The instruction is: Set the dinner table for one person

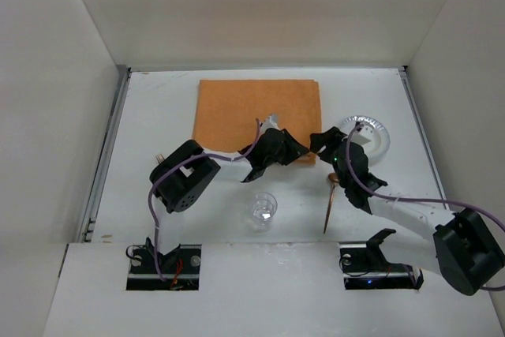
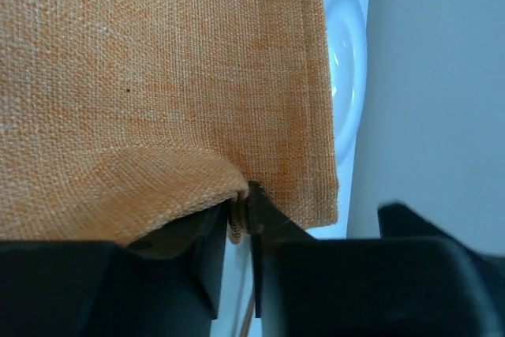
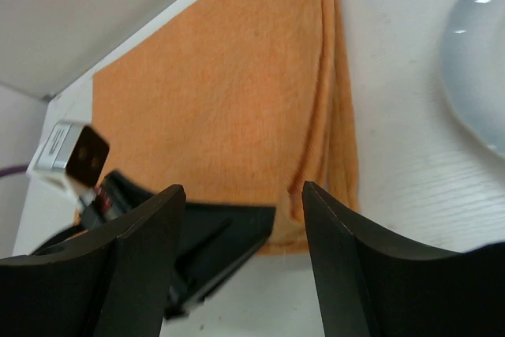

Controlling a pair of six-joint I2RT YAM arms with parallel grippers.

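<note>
Dinner table (image 1: 158,116): white top under everything, with a metal rail down its left and right edges and white walls around it.
Orange cloth mat (image 1: 237,108): lies flat at far centre of the table; its near right edge is puckered up into a small fold.
Left gripper (image 2: 241,219): at the mat's near right edge, jaws almost together, pinching that fold of cloth.
Right gripper (image 3: 242,195): just beside the mat's near right corner, jaws spread wide, nothing between them.
Plate (image 1: 379,128): pale and round, right of the mat and apart from it, partly hidden by the right arm.
Clear plastic cup (image 1: 263,211): upright, near centre, well short of the mat.
Brown wooden utensil (image 1: 331,207): lies right of the cup with its far end under the right arm; cannot tell what kind.
</note>
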